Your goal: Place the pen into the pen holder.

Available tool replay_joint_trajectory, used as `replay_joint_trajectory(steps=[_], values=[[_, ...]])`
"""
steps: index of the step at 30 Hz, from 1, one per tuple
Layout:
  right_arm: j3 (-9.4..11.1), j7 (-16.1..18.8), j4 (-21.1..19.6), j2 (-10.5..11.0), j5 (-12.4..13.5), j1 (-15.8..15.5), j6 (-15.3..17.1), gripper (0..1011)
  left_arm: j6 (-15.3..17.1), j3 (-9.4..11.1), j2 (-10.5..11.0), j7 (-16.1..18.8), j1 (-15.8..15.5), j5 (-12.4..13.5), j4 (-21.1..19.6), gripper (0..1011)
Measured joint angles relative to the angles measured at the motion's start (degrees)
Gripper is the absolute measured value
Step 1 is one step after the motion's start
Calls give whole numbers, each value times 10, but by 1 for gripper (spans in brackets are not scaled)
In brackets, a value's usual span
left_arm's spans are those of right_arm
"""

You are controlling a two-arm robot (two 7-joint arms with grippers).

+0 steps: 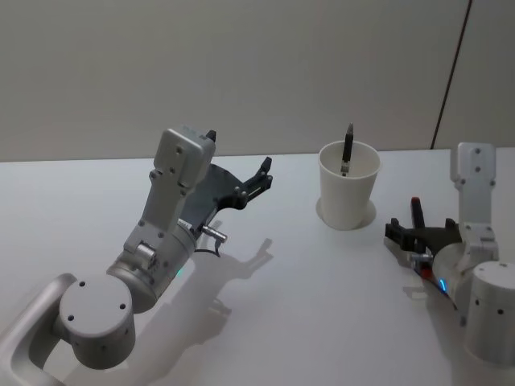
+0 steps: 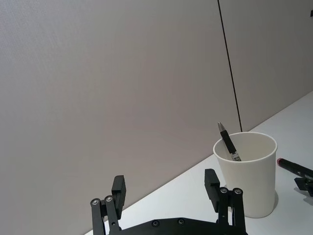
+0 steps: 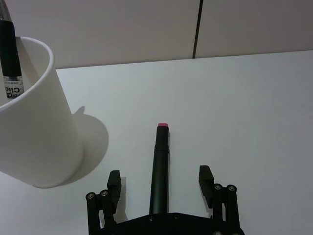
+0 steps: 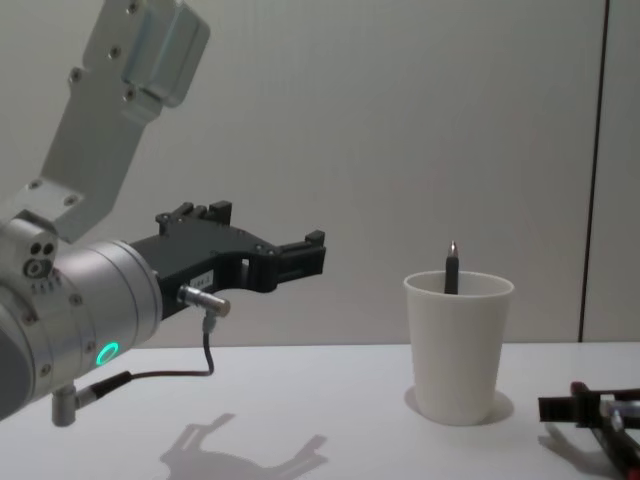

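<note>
Table [image 1: 322, 314] bears pen holder [image 1: 348, 193] and red-tipped marker [image 3: 160, 166]

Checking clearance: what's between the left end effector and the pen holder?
Nothing: bare table between the left end effector and the pen holder, per the head view.

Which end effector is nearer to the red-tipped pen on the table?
Right. The right end effector is open, low over the table, with the red-tipped pen between its fingers. The left end effector hangs raised, open, left of the pen holder.
</note>
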Motion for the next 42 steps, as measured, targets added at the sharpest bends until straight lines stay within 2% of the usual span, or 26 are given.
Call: replay_joint_trajectory(steps=[25,30,33,35,38,41,42], values=[[4,-5,1,-7,2,-5,-1,994,0,0,0,0,0,0,0,1001],[4,-5,1,-7,2,-5,-1,907,0,0,0,0,0,0,0,1001],[4,-5,1,-8,2,-6,-1,787,0,0,0,0,0,0,0,1001],[4,-5,1,-8,2,-6,-1,770,0,0,0,0,0,0,0,1001],[4,-5,1,-8,2,-6,-1,688,0,0,0,0,0,0,0,1001],[4,-6,1,-8,2,-6,-1,550,0,0,0,0,0,0,0,1001],[4,-6,1,-8,2,-6,-1,533,0,0,0,0,0,0,0,1001]])
